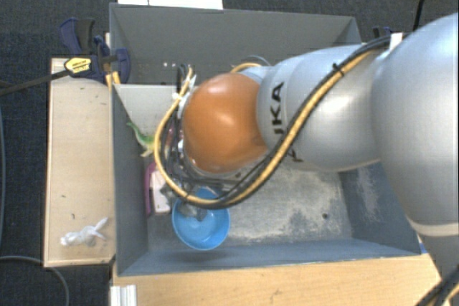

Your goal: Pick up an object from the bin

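Gripper (188, 210) hangs over the blue bowl (204, 229) beside a pink thing (153, 190); can't tell its opening, so I'd pinch the bowl's rim squarely.

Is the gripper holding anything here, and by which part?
Cannot tell. The orange wrist cover hides much of the gripper, which is low at the view-left end of the bin, just above a blue bowl beside a pink thing.

Blue bowl (204, 229) looks glossy plastic; bin (301, 215) matt, scuffed metal.
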### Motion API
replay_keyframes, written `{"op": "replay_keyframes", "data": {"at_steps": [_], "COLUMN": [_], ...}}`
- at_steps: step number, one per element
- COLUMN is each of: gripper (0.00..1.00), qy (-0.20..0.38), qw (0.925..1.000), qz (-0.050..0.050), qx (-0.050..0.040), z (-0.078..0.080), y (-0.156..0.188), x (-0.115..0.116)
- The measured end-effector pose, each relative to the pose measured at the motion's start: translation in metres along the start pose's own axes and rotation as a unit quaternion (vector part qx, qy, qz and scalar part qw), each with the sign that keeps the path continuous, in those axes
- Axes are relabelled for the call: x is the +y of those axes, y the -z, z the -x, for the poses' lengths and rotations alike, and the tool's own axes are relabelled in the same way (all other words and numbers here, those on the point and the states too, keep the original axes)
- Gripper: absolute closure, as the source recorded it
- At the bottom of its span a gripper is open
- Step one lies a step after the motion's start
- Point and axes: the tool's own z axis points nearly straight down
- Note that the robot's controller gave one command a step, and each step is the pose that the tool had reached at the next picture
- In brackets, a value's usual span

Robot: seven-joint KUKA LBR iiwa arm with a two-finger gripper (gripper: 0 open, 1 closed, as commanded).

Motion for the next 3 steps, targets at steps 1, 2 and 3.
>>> {"op": "replay_keyframes", "data": {"at_steps": [1, 2, 3], "gripper": [1.0, 1.0, 1.0], "qy": [-0.002, -0.001, -0.002], "qw": [1.0, 1.0, 1.0], "qz": [-0.002, 0.0, -0.001], "qx": [-0.0044, -0.0003, -0.0032], "z": [0.003, 0.003, 0.002], "y": [0.043, 0.073, 0.138], "x": [-0.001, -0.003, -0.01]}}
